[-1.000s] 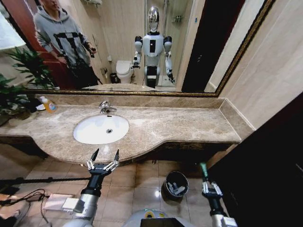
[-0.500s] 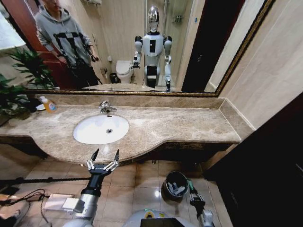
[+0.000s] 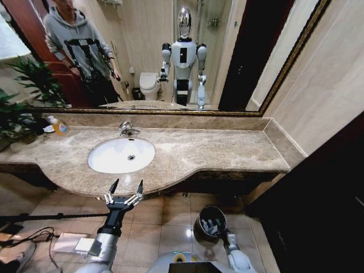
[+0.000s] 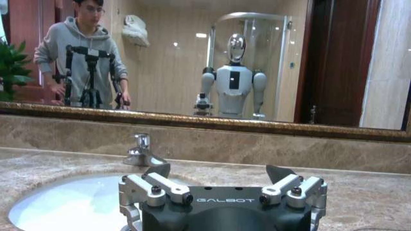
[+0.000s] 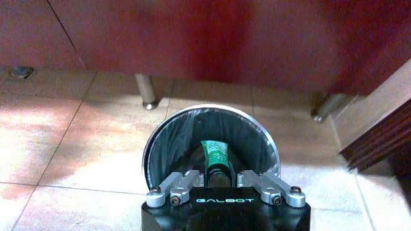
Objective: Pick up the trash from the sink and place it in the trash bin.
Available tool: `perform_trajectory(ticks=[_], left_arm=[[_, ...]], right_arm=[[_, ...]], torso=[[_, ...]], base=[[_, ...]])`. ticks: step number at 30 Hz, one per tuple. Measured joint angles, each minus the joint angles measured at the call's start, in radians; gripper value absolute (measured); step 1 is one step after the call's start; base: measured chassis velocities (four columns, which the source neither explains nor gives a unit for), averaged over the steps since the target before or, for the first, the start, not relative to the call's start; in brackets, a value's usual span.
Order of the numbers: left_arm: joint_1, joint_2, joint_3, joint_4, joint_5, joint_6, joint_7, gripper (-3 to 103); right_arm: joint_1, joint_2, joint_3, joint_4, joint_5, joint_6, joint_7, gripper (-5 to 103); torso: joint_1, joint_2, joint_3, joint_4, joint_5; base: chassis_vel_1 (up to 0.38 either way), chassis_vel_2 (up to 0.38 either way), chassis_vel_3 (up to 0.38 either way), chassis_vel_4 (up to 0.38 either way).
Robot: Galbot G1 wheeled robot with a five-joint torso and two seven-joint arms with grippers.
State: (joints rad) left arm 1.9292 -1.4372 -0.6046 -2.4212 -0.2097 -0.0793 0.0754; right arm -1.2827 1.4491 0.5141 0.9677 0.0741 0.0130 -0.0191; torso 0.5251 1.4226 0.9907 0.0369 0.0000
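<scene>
Where bin hides it, claw-gripped green stick

The head camera looked forward and steeply down from above, taking in the whole marble countertop, the sink, the mirror behind and the tiled floor below. The left wrist camera sat low, level with the counter, just behind the left gripper, facing the faucet and mirror; it shared the basin and mirror with the head view. The right wrist camera hung close above the trash bin, facing the floor, a bin the head view also caught.
</scene>
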Motion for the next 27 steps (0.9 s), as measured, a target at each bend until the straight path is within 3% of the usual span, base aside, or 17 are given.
perform_trajectory(ticks=[10,12,15,17,18,20,26,27], left_arm=[[0.000,0.000,0.000,0.000,0.000,0.000,0.000,100],[0.000,0.000,0.000,0.000,0.000,0.000,0.000,100],[0.000,0.000,0.000,0.000,0.000,0.000,0.000,100],[0.000,0.000,0.000,0.000,0.000,0.000,0.000,100],[0.000,0.000,0.000,0.000,0.000,0.000,0.000,100],[0.000,0.000,0.000,0.000,0.000,0.000,0.000,100],[0.000,0.000,0.000,0.000,0.000,0.000,0.000,100],[0.000,0.000,0.000,0.000,0.000,0.000,0.000,100]], right_arm=[[0.134,0.007,0.008,-0.186,-0.045,-0.002,-0.013,21],[0.187,0.014,0.019,-0.260,-0.078,0.010,-0.016,30],[0.205,0.017,0.023,-0.286,-0.085,0.015,-0.019,30],[0.236,0.020,0.027,-0.325,-0.100,0.021,-0.025,40],[0.245,0.020,0.027,-0.334,-0.108,0.021,-0.026,51],[0.248,0.021,0.027,-0.336,-0.113,0.022,-0.026,51],[0.246,0.025,0.022,-0.322,-0.143,0.022,-0.026,78],[0.246,0.025,0.022,-0.322,-0.143,0.022,-0.026,78]], torso=[[0.000,0.000,0.000,-0.0001,-0.0001],[0.000,0.000,0.000,0.0000,0.0000],[0.000,0.000,0.000,0.0000,-0.0001],[0.000,0.000,0.000,0.0000,0.0000],[0.000,0.000,0.000,0.0000,-0.0001],[0.000,0.000,0.000,0.0000,-0.0001],[0.000,0.000,0.000,0.0000,-0.0001],[0.000,0.000,0.000,0.0000,-0.0001]], base=[[0.000,0.000,0.000,0.000],[0.000,0.000,0.000,0.000],[0.000,0.000,0.000,0.000],[0.000,0.000,0.000,0.000],[0.000,0.000,0.000,0.000],[0.000,0.000,0.000,0.000],[0.000,0.000,0.000,0.000],[0.000,0.000,0.000,0.000]])
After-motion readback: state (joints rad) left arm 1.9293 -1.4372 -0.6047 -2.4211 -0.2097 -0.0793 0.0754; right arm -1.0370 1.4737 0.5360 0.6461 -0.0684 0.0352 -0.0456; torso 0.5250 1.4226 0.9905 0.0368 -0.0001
